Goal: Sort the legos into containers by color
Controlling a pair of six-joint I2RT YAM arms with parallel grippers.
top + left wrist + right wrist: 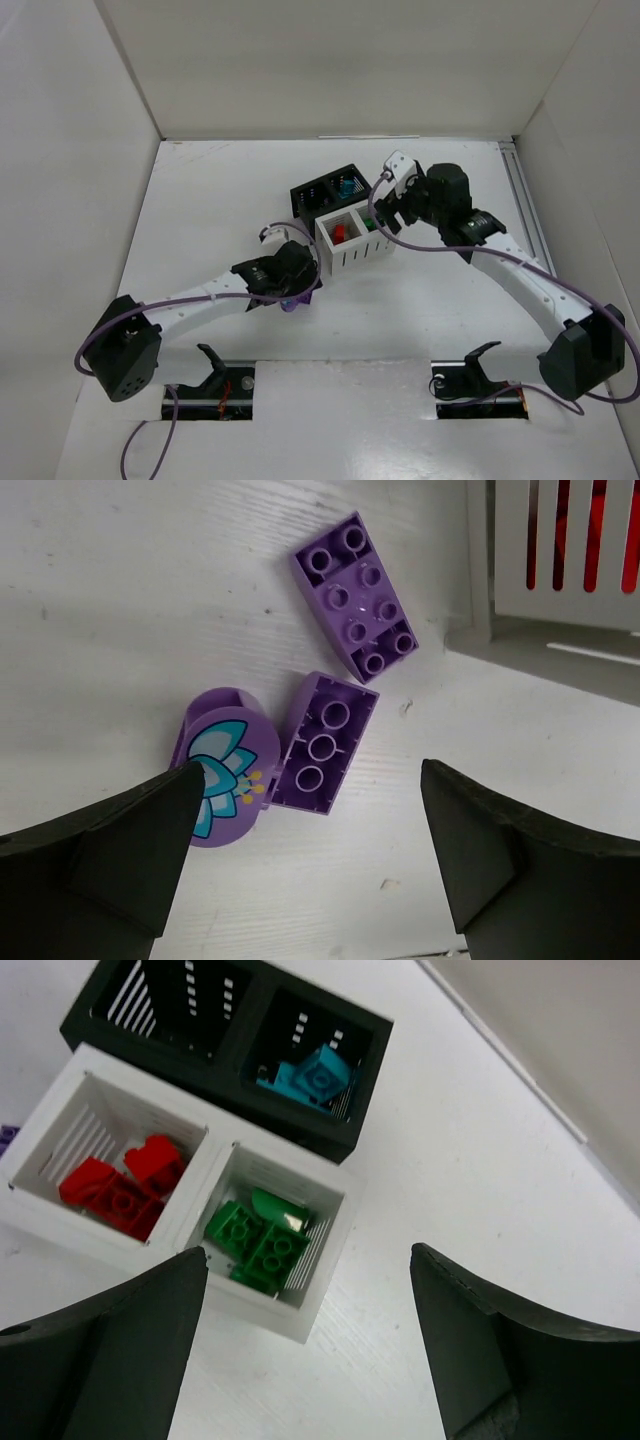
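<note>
Three purple legos lie on the table in the left wrist view: an oval with a flower print (222, 765), an overturned brick (323, 743) touching it, and a studded brick (355, 596) beyond. My left gripper (310, 855) is open above them, its left finger beside the oval. It shows in the top view (297, 293) next to the white bin (352, 240). My right gripper (305, 1345) is open and empty above the white bin (300, 1322), which holds red legos (125, 1185) and green legos (262, 1240). The black bin (330, 1140) holds teal legos (310, 1078).
The two bins stand touching each other mid-table, the black one (327, 190) behind the white. White walls enclose the table on the left, back and right. A corner of the white bin (560, 570) is at the left wrist view's upper right.
</note>
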